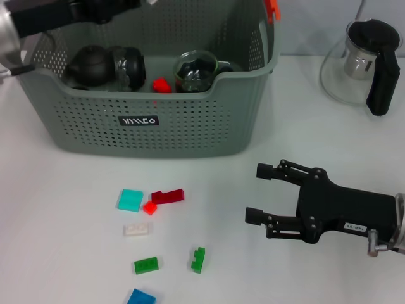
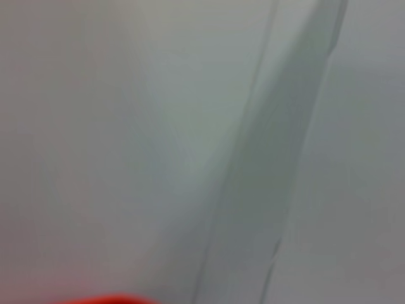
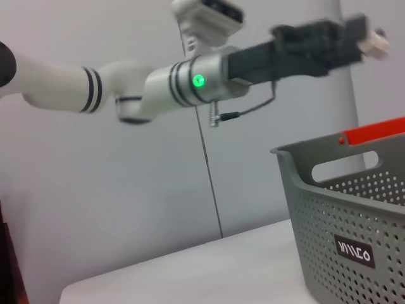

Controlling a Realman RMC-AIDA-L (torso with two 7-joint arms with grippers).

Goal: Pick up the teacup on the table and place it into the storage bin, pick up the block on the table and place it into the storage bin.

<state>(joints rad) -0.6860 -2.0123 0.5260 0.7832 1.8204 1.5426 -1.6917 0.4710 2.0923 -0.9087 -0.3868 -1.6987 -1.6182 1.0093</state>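
The right gripper (image 1: pixel 258 193) rests low over the table (image 1: pixel 63 253), its two fingers spread wide apart with nothing between them and touching nothing. Just beyond its fingertips, toward the robot's left, lie seven loose blocks: a dark red one (image 1: pixel 168 196), a small bright red one (image 1: pixel 150 208), a cyan one (image 1: pixel 130 200), a clear one (image 1: pixel 137 229), two green ones (image 1: pixel 146 265) (image 1: pixel 198 259) and a blue one (image 1: pixel 141 297) at the near edge.

Farther from the gripper, past its upper finger, stands the one bin (image 1: pixel 158 130). Inside it sit a clear glass teacup (image 1: pixel 195 71), a red block (image 1: pixel 161 85), a dark teapot (image 1: pixel 88 65) and a dark glass vessel (image 1: pixel 130 66) beside it. Behind the gripper's wrist side, far back on the table, stands one glass pitcher (image 1: pixel 364 60) with a black handle.

The left gripper (image 3: pixel 316 44) hangs above the bin's far left corner; it is half closed, most likely gripping something.
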